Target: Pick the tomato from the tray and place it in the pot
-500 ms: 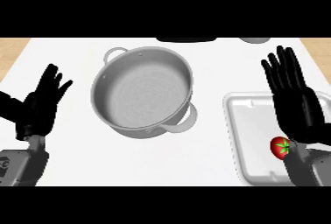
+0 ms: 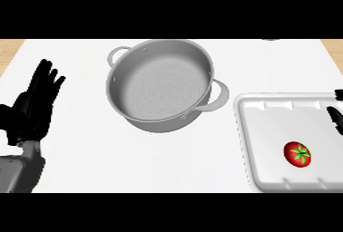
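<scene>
Tomato [image 2: 297,154] lies uncovered on the tray [image 2: 268,113], right of the pot [image 2: 164,86]. Right hand [image 2: 335,118] has slid to the tray's far right edge — only fingertips show, state unclear. Left hand [image 2: 33,106] rests open, left of pot. Grasp not yet begun.

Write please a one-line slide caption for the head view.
Tomato lies on the tray, pot stands empty beside it; left hand rests open, right hand at the edge.
</scene>
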